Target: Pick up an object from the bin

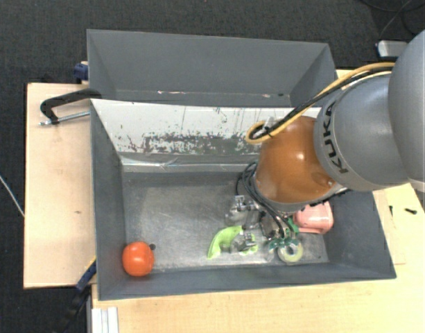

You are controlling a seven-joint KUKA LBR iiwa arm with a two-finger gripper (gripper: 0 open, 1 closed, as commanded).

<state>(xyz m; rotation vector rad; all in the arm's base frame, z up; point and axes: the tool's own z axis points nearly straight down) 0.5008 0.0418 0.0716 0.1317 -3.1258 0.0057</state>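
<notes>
Camera view: the hand [247, 233], grip impossible to tell, sits just beside a green curved piece [222, 241]; closing off-centre could flick it away.

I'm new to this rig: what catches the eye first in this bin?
The gripper hangs low beside a lime-green curved piece at the front middle of the grey metal bin. A round orange ball sits alone in the front-left corner. A pink block lies on the gripper's other side.
</notes>
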